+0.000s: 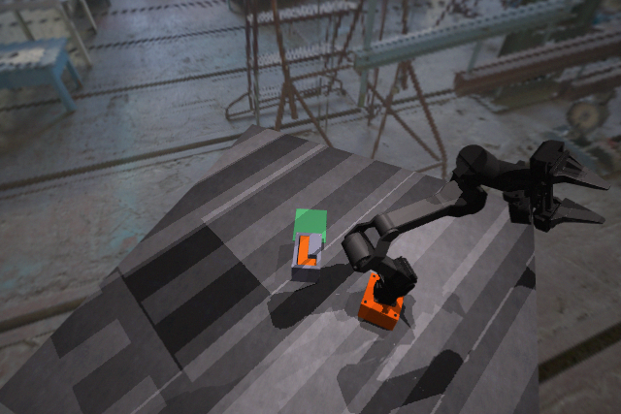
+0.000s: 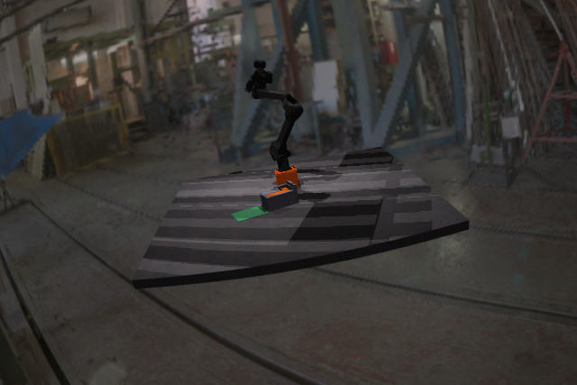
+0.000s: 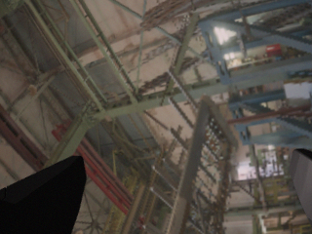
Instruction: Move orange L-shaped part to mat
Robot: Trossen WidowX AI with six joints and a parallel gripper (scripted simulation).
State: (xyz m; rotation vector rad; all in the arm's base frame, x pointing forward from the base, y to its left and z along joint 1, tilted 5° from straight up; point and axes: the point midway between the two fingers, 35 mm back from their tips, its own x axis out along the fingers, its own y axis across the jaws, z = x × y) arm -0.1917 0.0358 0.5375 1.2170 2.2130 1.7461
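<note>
The orange L-shaped part [image 1: 302,249] [image 2: 278,193] lies in the pocket of the grey tray [image 1: 305,273] [image 2: 281,201]. It looks level, with no end visibly raised. Its L-shaped end is at the tray end away from the green mat [image 1: 310,220] [image 2: 249,214]. The mat lies flat against the tray's other end, with nothing on it. My gripper [image 1: 605,205] [image 3: 191,166] is open and empty, raised high and far from the tray, pointing away from it. The wrist view shows only my two fingers and the background, not the part, tray or mat.
The arm's orange base [image 1: 379,311] [image 2: 286,177] stands on the striped table [image 1: 235,354] [image 2: 224,250] close to the tray. The table's edges show in the top and exterior views.
</note>
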